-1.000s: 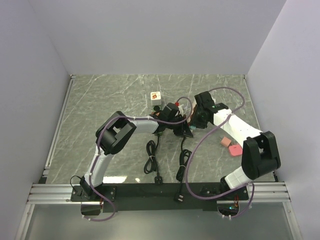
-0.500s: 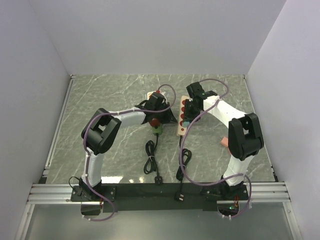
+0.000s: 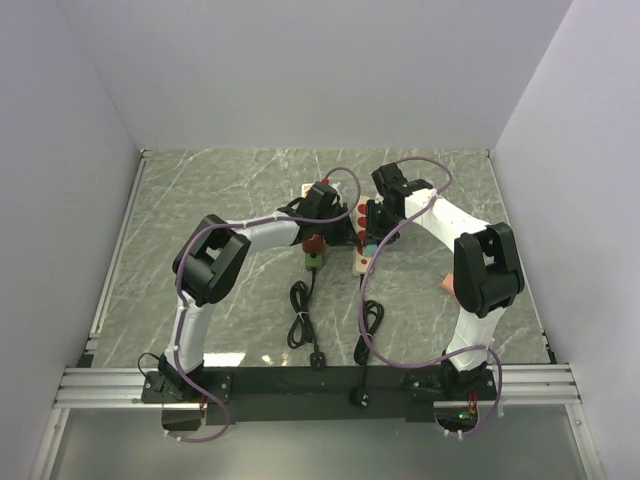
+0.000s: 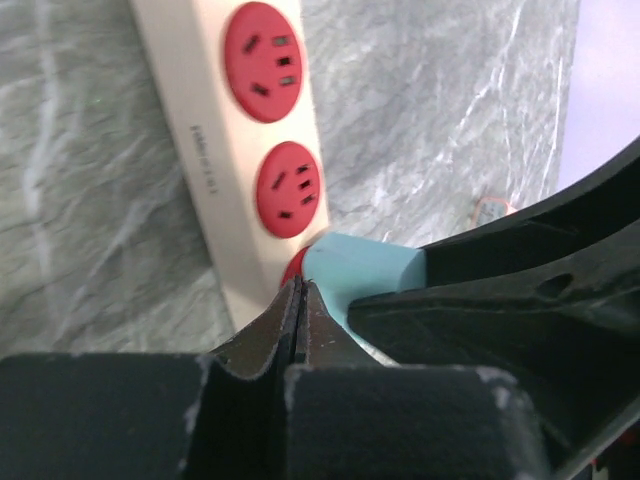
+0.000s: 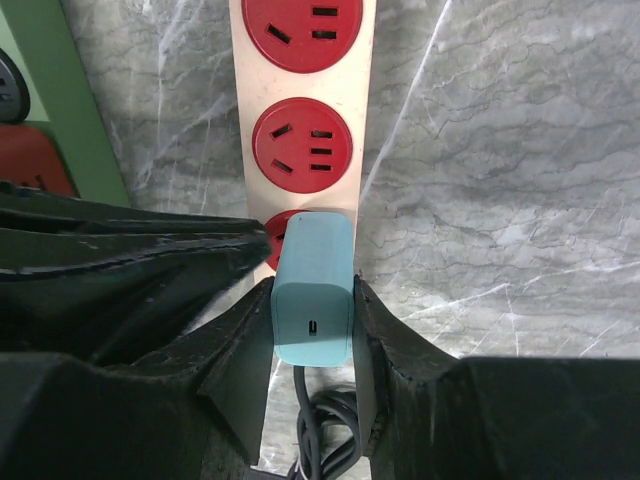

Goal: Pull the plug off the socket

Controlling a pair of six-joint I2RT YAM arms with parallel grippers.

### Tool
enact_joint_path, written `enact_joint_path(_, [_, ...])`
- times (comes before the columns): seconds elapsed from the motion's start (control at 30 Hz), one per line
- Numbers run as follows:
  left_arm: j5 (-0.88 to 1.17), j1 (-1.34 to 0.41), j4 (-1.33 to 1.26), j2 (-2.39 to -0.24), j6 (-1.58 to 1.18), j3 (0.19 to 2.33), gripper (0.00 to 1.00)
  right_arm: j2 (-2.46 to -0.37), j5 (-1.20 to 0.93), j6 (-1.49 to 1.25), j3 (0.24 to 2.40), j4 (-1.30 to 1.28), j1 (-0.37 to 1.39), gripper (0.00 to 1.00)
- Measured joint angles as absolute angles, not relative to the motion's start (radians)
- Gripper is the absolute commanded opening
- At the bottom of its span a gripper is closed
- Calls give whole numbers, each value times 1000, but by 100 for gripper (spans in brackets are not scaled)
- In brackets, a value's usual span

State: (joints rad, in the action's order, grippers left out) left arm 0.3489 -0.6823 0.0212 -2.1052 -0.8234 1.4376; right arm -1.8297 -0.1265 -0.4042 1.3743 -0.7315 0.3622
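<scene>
A light blue plug sits in a red socket of the cream power strip, with a black cable running from its near end. My right gripper is shut on the plug, one finger on each side. My left gripper is shut and empty, its tip pressed on the strip right beside the plug. In the top view both grippers, left and right, meet over the strip at the table's middle.
A green adapter with a red part lies just left of the strip. Two coiled black cables lie towards the front edge. A white cube stands behind the left gripper. A pink object lies at the right.
My left gripper has moved a little left and away from me at the strip. My right gripper has shifted slightly left and is still on the blue plug.
</scene>
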Motion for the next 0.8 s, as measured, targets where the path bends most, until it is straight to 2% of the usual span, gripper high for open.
enact_joint_path(0.43, [377, -683, -36, -2191, -810, 1492, 0, -1838, -118, -406, 1396, -764, 361, 0])
enact_joint_path(0.8, [445, -697, -142, -2223, -826, 1492, 0, -1837, -27, -400, 1471, -892, 361, 0])
